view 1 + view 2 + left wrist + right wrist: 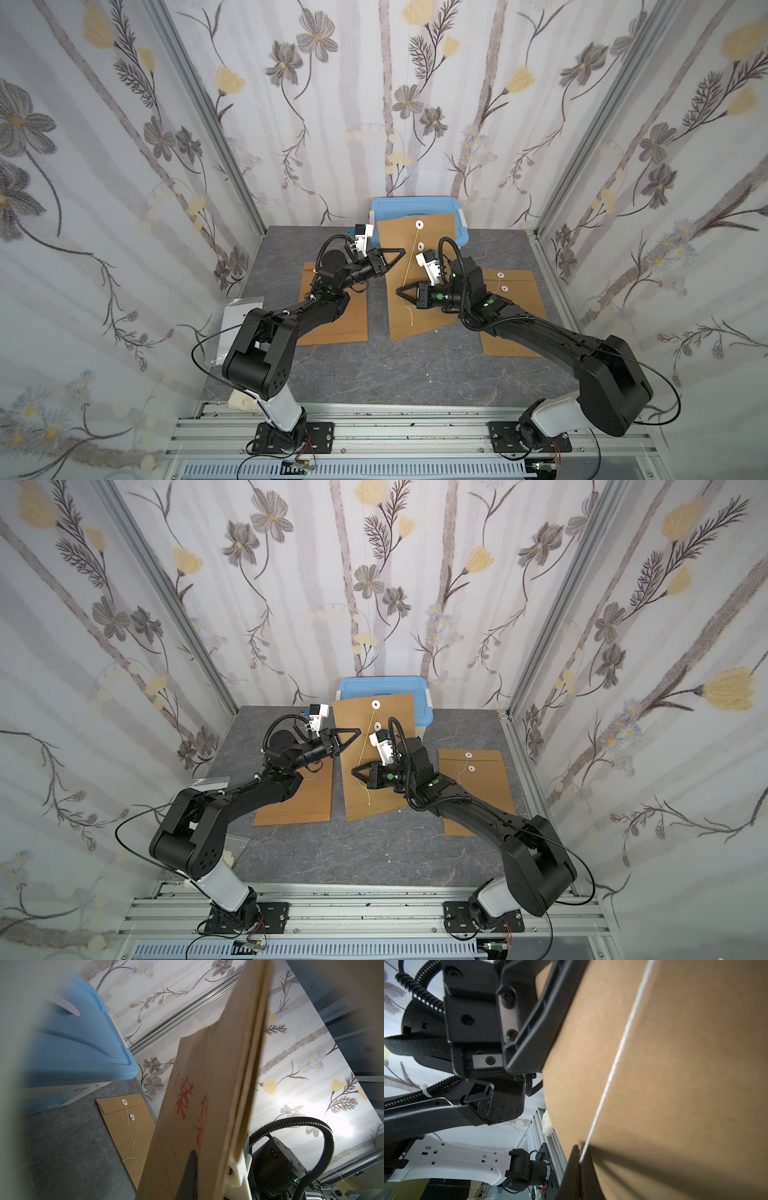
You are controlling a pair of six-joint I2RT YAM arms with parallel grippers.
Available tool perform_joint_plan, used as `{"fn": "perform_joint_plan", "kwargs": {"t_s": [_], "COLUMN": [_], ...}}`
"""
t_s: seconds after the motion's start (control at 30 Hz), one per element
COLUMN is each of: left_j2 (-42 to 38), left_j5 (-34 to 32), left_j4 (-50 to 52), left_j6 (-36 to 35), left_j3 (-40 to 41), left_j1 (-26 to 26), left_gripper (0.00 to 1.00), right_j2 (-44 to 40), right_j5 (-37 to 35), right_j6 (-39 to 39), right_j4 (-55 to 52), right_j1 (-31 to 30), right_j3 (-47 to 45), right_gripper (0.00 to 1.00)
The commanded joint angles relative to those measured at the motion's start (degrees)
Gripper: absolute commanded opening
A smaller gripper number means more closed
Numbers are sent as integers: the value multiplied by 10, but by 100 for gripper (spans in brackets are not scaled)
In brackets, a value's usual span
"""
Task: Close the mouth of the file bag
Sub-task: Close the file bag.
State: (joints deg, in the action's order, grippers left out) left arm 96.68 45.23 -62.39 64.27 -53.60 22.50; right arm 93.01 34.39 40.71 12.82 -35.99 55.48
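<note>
With bag (440, 237) edge clamped in left tool (401, 252) and string (413, 259) pinched in right tool (400, 291), string slip was judged likely under overtension.

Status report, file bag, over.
Left gripper shut on middle file bag edge. Right gripper shut on string. String not wound round lower button. Blue storage box behind.

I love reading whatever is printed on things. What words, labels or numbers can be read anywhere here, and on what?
"案": big red character on the raised file bag; the red characters beside it are blurred or cut off.
A label on the blue-lidded box, on its white side: too blurred to read.
Tiny print on a black robot part, right wrist view: too small to read.
Top views: no text.
</note>
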Motion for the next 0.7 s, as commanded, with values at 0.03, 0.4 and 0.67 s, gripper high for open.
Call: {"fn": "perform_joint_plan", "kwargs": {"t_s": [0.03,0.4,0.67], "left_j2": [12,47,64], "left_j5": [11,29,36], "left_j4": [-75,-144,-183], "left_j6": [43,102,135], "left_j3": [-4,-18,-25], "left_j1": [-4,-10,-11], "left_gripper": [0,0,0], "right_j2": [-7,-30,-27], "right_j5": [-10,3,42], "right_j6": [19,8,4], "right_j4": [-4,-42,-61], "right_j1": [1,29,63], "right_j3": [-4,-15,-29], "right_gripper": [0,0,0]}}
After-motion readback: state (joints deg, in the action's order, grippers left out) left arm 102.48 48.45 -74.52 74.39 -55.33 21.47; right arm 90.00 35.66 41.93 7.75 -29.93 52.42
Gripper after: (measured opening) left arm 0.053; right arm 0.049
